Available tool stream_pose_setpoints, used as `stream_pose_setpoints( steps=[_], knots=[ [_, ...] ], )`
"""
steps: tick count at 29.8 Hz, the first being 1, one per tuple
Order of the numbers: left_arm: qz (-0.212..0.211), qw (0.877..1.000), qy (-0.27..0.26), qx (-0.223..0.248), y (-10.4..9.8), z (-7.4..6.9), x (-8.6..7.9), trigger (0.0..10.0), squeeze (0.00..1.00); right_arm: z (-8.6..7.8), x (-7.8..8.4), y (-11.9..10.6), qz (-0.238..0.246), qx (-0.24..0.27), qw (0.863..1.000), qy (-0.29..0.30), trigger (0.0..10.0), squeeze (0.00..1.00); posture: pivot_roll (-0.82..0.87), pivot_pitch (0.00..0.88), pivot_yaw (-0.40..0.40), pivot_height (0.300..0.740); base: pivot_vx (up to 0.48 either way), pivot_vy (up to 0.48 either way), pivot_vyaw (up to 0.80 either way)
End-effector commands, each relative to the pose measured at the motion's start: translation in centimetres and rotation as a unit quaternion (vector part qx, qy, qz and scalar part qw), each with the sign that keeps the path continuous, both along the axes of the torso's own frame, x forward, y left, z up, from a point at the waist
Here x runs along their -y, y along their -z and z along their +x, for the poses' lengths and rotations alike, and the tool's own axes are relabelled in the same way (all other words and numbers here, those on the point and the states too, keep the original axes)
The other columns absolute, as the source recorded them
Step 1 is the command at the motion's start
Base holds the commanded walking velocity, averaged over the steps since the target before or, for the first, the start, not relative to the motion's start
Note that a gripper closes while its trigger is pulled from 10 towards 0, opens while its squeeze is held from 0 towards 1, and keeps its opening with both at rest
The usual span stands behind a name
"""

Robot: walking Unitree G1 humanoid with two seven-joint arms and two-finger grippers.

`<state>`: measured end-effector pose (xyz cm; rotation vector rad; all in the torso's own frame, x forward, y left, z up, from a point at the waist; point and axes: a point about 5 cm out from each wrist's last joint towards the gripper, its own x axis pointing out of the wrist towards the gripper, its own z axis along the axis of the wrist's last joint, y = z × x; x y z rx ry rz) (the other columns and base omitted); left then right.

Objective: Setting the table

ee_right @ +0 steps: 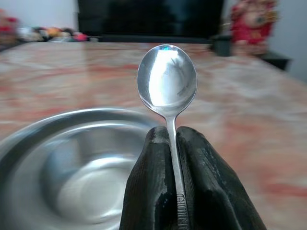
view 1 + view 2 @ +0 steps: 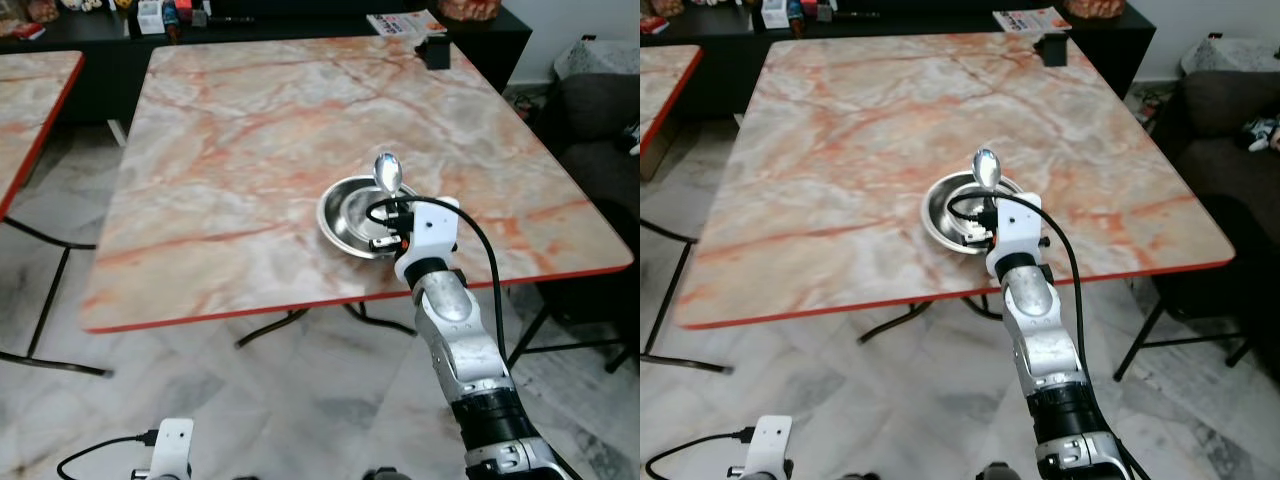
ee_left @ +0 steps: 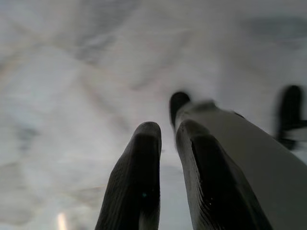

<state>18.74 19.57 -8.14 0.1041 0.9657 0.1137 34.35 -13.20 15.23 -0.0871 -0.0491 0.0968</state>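
- Right wrist view: the right gripper (image 1: pixel 173 143) is clenched on the thin handle of a polished steel spoon (image 1: pixel 167 79), whose oval head stands clear beyond the fingertips, concave face toward the camera.
- Just below and ahead of that gripper sits a shallow round stainless-steel bowl (image 2: pixel 348 212), resting near the front edge of the square marble-patterned table with a red rim (image 2: pixel 300 120); the spoon head hangs above the bowl's far rim and is not touching it.
- Judgement: the step in hand appears to be laying the spoon into or beside the bowl. To do it well, the gripper should tip the spoon head downward and lower it until metal meets metal or tabletop before letting go, since a release from this height would let the spoon clatter or bounce out.
- Judgement: the bowl is light and close to the table edge, so a sideways nudge from the fingers could slide it; a straight descent is safer.
- The left gripper (image 3: pixel 165 158) hangs idle over pale marble floor tiles (image 3: pixel 72 96), its two black fingers close together with a narrow gap, grasping nothing.
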Motion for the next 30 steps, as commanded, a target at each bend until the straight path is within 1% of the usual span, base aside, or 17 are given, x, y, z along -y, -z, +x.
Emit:
stream_pose_setpoints(
  steps=[1, 6, 17, 22, 28, 29, 30],
  knots=[
    [0.015, 1.0, -0.006, -0.011, 0.13, -0.65, -1.18, 10.0, 0.0, 0.01, -0.82, -0.6, 0.008, 0.011, 1.0, -0.011, 10.0, 0.0, -0.07, 0.171, -0.035, 0.74, 0.259, -0.401, 0.0],
    [0.011, 1.0, -0.007, -0.009, 0.13, -0.61, -1.11, 10.0, 0.0, -0.06, -0.71, -0.62, 0.008, 0.011, 1.0, -0.009, 10.0, 0.0, -0.07, 0.168, -0.035, 0.74, 0.27, -0.385, 0.0],
    [0.007, 1.0, -0.015, -0.005, 0.06, -0.53, -1.22, 10.0, 0.0, -0.01, -0.59, -0.49, 0.006, 0.008, 1.0, -0.008, 10.0, 0.0, -0.07, 0.166, -0.031, 0.74, 0.0, 0.0, 0.0],
    [0.01, 1.0, -0.017, 0.0, -0.1, -0.33, -1.52, 10.0, 0.0, -0.12, -1.03, -0.18, 0.008, 0.003, 1.0, -0.017, 10.0, 0.0, -0.07, 0.165, -0.028, 0.74, 0.0, 0.0, 0.0],
    [0.011, 1.0, -0.02, 0.001, -0.14, -0.31, -1.66, 10.0, 0.0, -0.09, -0.84, -0.22, -0.002, 0.005, 1.0, -0.014, 10.0, 0.0, -0.07, 0.163, -0.026, 0.74, 0.0, 0.0, 0.0],
    [0.012, 1.0, -0.02, 0.002, -0.16, -0.26, -1.68, 10.0, 0.0, -0.09, -0.8, -0.12, -0.01, 0.001, 1.0, -0.016, 10.0, 0.0, -0.07, 0.162, -0.026, 0.74, 0.0, 0.0, 0.52],
    [0.013, 1.0, -0.02, 0.002, -0.17, -0.24, -1.69, 10.0, 0.0, -0.08, -0.81, -0.1, -0.008, 0.001, 1.0, -0.016, 10.0, 0.0, -0.07, 0.16, -0.025, 0.74, 0.0, 0.0, 0.57]
  ],
)
